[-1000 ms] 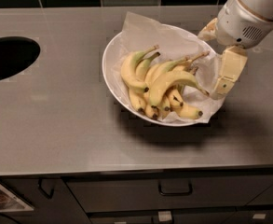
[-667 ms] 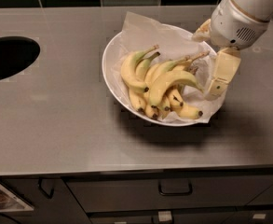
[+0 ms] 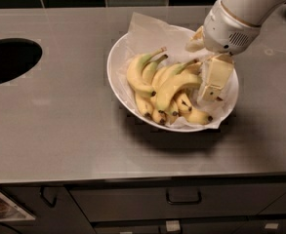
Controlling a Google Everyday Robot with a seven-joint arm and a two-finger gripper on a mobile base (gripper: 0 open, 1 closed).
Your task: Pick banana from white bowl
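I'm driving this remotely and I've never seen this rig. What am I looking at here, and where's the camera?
One camera looks down on a steel counter; its mounting isn't on record. The white arm at upper right is the robot's, ending in a cream pincer that reaches into the right side of the white bowl. The bowl, lined with paper, holds several bananas; the banana to pick is the long arched one beside the pincer. Nothing is gripped.

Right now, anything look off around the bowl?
Only minor: the paper liner pokes up past the far-left rim of the white bowl. Nothing spilled; the banana lies in the pile, with the gripper hanging over the bowl's right side.
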